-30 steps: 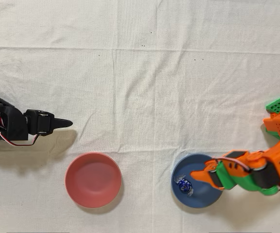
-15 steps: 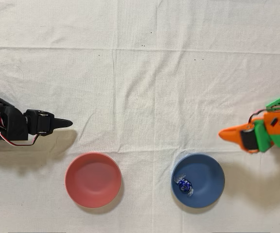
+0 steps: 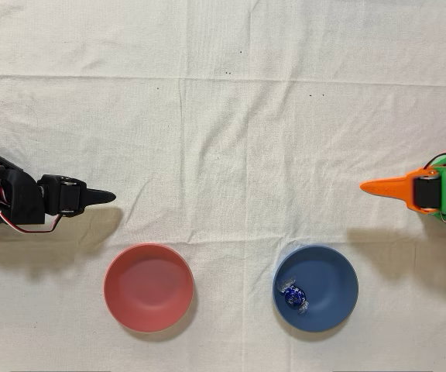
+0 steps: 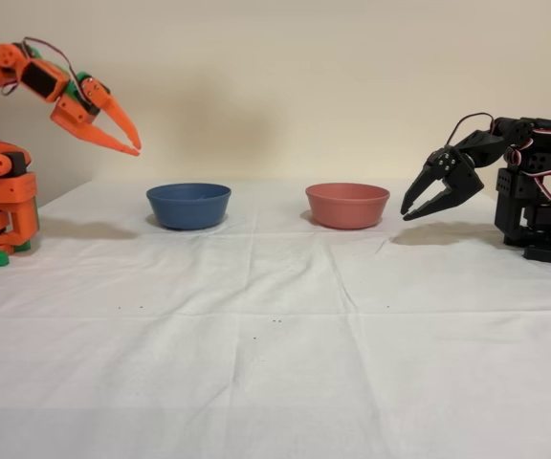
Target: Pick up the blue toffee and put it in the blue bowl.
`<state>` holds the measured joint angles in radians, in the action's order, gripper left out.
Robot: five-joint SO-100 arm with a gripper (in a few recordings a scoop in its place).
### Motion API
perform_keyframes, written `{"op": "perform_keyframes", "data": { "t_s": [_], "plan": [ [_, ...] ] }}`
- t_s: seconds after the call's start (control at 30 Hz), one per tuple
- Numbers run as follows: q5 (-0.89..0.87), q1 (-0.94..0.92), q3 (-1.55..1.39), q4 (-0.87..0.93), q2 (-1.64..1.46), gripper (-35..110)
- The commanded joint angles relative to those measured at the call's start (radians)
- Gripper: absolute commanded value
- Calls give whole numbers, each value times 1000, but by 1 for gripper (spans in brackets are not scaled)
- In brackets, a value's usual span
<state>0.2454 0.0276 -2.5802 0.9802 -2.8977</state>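
In the overhead view the toffee (image 3: 293,296) already lies inside the blue bowl (image 3: 333,271), toward its 9 o'clock rim, so the task looks done. The orange claw (image 3: 368,187) sits well apart at about 1 o'clock from the bowl. In the fixed view the claw (image 4: 132,139) hangs high, fingers closed, grasping nothing.

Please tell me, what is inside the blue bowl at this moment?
In the overhead view, the blue bowl holds the blue toffee, lying near its left wall. From the side, the bowl's wall hides the toffee.
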Motion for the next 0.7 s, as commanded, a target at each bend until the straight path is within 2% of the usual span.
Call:
{"op": "perform_keyframes", "data": {
  "t_s": [0.0, 0.1, 0.43, 0.67],
  "plan": [
    [-14, 6, -103, -37, -124, 4],
    [-9, 14, -181, -40, -184, 0],
    [-141, -17, -385, -41, -334, 0],
    [-152, -2, -477, -43, -367, 0]
  ]
}}
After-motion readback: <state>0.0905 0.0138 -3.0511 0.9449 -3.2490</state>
